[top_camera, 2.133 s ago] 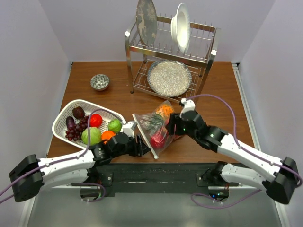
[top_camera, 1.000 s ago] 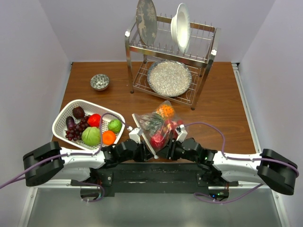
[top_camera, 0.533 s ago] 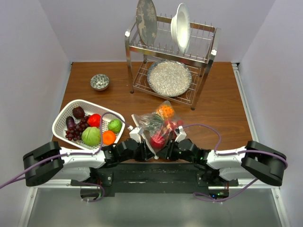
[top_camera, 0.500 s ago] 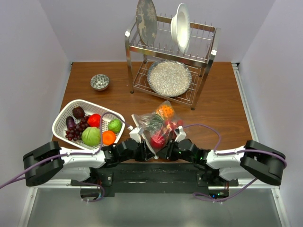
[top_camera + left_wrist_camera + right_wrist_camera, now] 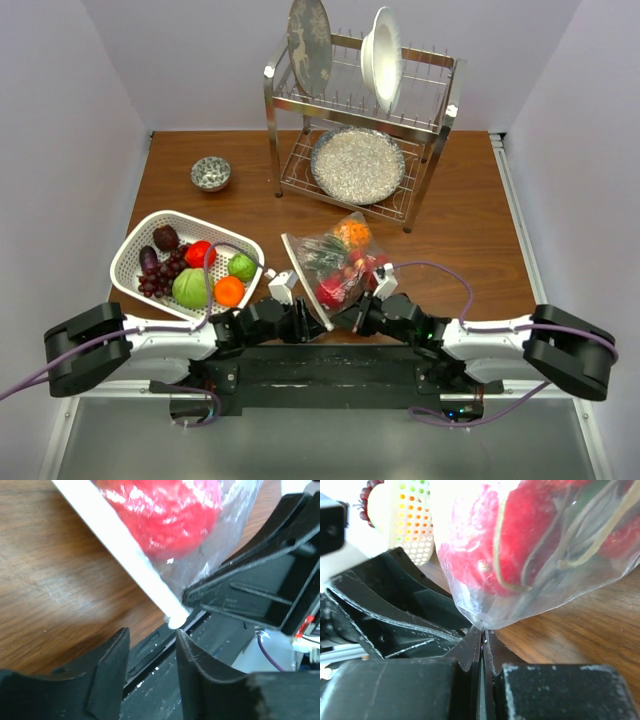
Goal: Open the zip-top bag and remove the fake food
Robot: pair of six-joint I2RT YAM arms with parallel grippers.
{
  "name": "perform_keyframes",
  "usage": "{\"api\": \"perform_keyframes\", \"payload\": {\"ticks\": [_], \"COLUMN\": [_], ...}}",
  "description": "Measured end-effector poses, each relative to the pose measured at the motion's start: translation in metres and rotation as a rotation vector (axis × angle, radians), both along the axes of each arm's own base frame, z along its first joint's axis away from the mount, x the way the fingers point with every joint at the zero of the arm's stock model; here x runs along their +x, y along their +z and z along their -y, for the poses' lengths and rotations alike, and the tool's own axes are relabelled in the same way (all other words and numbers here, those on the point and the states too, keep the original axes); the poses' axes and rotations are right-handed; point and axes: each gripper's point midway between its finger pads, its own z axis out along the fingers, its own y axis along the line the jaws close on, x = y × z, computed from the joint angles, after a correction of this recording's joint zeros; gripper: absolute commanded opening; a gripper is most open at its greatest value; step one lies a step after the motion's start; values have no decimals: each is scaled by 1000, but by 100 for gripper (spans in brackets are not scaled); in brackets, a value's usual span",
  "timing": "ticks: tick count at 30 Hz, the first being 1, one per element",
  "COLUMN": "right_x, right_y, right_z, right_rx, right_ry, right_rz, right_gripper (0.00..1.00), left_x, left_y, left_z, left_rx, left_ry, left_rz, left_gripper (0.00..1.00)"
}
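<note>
Nearest the bases, the two grippers meet nose to nose at the near edge of the table (image 5: 470, 220), at 6 o'clock of the zip-top bag (image 5: 335, 262). From above their fingertips cannot be made out; the wrist cameras show them.

The left gripper (image 5: 150, 639) has its fingers (image 5: 107, 670) parted by a narrow gap with nothing between them. The end of the bag's white zip strip (image 5: 117, 560) sits just at the mouth of that gap, at its 12 o'clock. The right gripper (image 5: 481, 639) has its fingers pressed flat together. The bag's lowest corner runs down into their seam, so it looks pinched there. The left wrist view shows the right gripper's black body just at 3 o'clock of the strip end.

The bag lies on the wood with the zip strip along its 9 o'clock side. The fake food (image 5: 335, 290) is inside it: a red piece (image 5: 165, 510) nearest the grippers, green leaves (image 5: 322, 255) mid-bag, and an orange piece (image 5: 350, 232) at the far end, seen only from above.

At 9 o'clock of the bag, near but apart, a white slotted basket (image 5: 122, 255) holds grapes (image 5: 165, 272) and a green cabbage (image 5: 192, 288). The right wrist view catches its wall. Farther off, at 11 o'clock, stands a small bowl (image 5: 211, 173). Farthest, at 12 o'clock, a metal dish rack (image 5: 272, 110) carries three dishes (image 5: 357, 165).
</note>
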Motion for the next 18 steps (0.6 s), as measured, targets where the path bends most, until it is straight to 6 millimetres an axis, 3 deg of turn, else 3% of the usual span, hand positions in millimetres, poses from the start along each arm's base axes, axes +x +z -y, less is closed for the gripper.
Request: {"api": "perform_keyframes", "payload": {"ticks": [13, 18], "right_x": [-3, -1], "right_y": [2, 11], "right_z": [7, 4], "right_rx": [-18, -5], "right_ry": [-13, -14], "right_rz": [-23, -17], "right_gripper": [0, 0], "left_x": [-2, -3], "left_y": [29, 35], "left_z": [7, 10], "left_rx": [-172, -202], "left_ry": [-14, -24], "left_rz": [50, 59], "left_gripper": [47, 45]}}
